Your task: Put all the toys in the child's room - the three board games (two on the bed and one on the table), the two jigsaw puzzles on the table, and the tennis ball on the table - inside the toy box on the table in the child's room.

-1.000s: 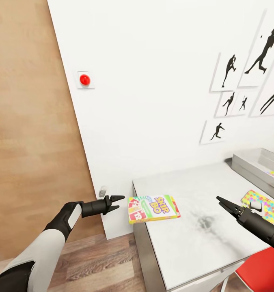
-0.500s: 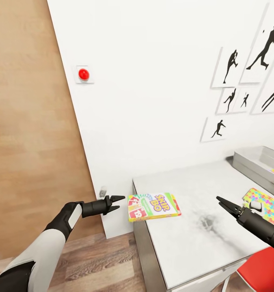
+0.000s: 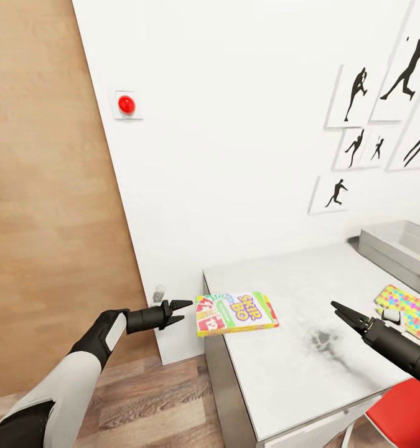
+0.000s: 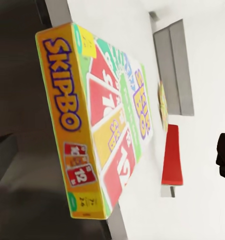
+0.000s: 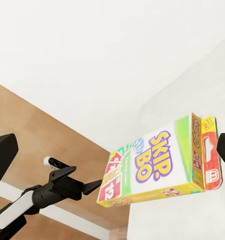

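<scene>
A: What do we see on the table (image 3: 309, 373)?

B: We see the Skip-Bo box (image 3: 236, 313). It lies flat at the left edge of the table, and its left end sticks out past the edge.

A: Where is our left pincer (image 3: 180, 310)?

B: It is off the table, just left of the box. Its two tips are a little apart and point at the box end. It holds nothing, and it does not touch the box.

A: And our right pincer (image 3: 341, 311)?

B: It hangs over the table, well to the right of the box. Its tips are a little apart too, and it holds nothing.

A: What else is on the table?

B: A puzzle (image 3: 409, 309) with bright dots lies flat at the right side. Behind it, at the far right, we see the gray toy box (image 3: 393, 242).

A: What is around the table?

B: A white wall (image 3: 234, 155) with black pictures (image 3: 358, 93) of people, and a red button (image 3: 127, 104). Something red (image 3: 402, 417) is near the table's right corner; we cannot tell what it is.
</scene>
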{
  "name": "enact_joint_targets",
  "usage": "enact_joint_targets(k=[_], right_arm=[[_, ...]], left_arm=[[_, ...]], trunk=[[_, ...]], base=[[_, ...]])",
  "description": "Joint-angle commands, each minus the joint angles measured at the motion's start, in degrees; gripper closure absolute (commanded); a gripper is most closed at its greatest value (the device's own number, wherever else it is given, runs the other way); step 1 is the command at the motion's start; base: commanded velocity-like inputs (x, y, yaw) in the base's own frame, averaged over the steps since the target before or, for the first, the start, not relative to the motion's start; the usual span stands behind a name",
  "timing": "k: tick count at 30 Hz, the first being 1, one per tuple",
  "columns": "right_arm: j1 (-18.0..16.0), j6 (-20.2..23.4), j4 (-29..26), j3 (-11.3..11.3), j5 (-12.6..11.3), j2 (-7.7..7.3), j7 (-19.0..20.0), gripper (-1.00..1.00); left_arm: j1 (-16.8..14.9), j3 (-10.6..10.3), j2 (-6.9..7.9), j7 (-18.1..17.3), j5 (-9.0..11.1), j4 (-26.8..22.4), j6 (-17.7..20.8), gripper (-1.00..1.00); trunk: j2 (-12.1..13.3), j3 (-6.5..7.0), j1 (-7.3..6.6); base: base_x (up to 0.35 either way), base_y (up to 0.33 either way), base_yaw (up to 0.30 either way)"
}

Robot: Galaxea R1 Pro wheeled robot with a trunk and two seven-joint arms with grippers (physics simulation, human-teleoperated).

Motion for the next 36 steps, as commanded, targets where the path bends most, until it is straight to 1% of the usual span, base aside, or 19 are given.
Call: enact_joint_targets(k=[1, 9, 20, 29, 36], right_arm=[[-0.05, 0.21, 0.01, -0.06, 0.13, -0.01, 0.29, -1.00], [-0.04, 0.21, 0.04, -0.02, 0.13, 0.01, 0.30, -1.00], [-0.04, 0.21, 0.02, -0.04, 0.13, 0.03, 0.31, -1.00], [-0.05, 0.21, -0.01, -0.04, 0.14, 0.00, 0.32, -1.00], [-0.05, 0.21, 0.04, -0.05, 0.14, 0.01, 0.32, -1.00]], left_arm=[[-0.04, 0.29, -0.07, -0.14, -0.11, 0.00, 0.30, -1.00], [-0.02, 0.30, -0.12, -0.14, -0.11, -0.03, 0.25, -1.00], [-0.02, 0.37, -0.15, -0.30, -0.02, 0.00, 0.19, -1.00], [-0.02, 0.36, -0.15, -0.32, -0.02, -0.01, 0.16, -1.00], [-0.02, 0.30, -0.15, -0.32, -0.03, 0.00, 0.18, -1.00]], trunk=[[-0.45, -0.24, 0.22], [-3.66, -1.68, 1.98], [-3.66, -1.68, 1.98], [-3.66, -1.48, 1.98], [-3.66, -1.45, 1.98]], base=[[0.000, 0.000, 0.000], [0.000, 0.000, 0.000], [0.000, 0.000, -0.013], [0.000, 0.000, -0.127], [0.000, 0.000, -0.040]])
